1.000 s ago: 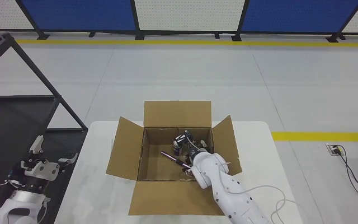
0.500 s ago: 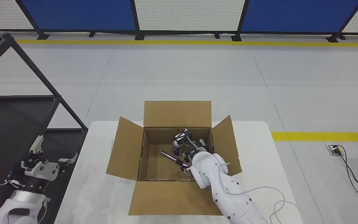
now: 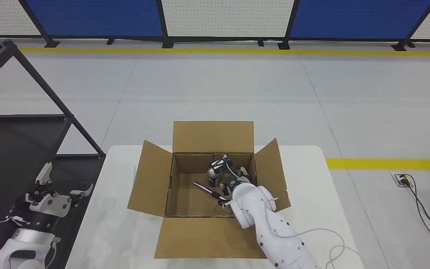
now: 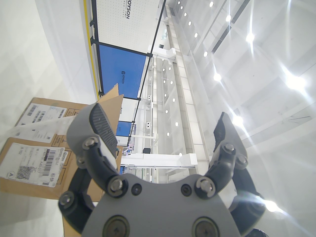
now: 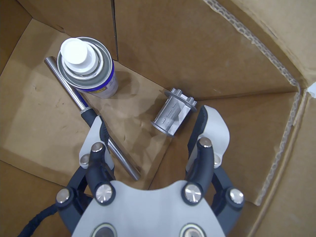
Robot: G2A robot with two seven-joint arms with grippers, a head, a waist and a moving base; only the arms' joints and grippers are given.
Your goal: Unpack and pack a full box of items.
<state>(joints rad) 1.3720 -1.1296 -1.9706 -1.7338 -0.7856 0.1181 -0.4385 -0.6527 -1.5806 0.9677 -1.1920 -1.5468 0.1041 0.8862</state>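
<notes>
An open cardboard box [image 3: 180,138] stands on the white table. On its floor are an upright spray can [image 5: 86,67] with a white cap, a shiny metal rod [image 5: 71,87] with a dark grip, and a grey metal spool-shaped part [image 5: 174,114] lying on its side. My right gripper [image 5: 151,117] is down inside the box [image 5: 222,38], open and holding nothing. It hangs just above the grey part, with one finger over the rod. In the top view the right arm [image 3: 252,205] enters the box from the near right. My left gripper [image 4: 160,113] is open, holds nothing and points upward, off the table's left side [image 3: 54,195].
The box's four flaps [image 3: 149,178] are folded outward. Its outer wall carries paper labels [image 4: 37,136] in the left wrist view. White table surface [image 3: 121,228] lies left of the box. A black metal frame [image 3: 40,101] stands at the far left.
The right arm has shifted very slightly inside the box. Nothing else has moved.
</notes>
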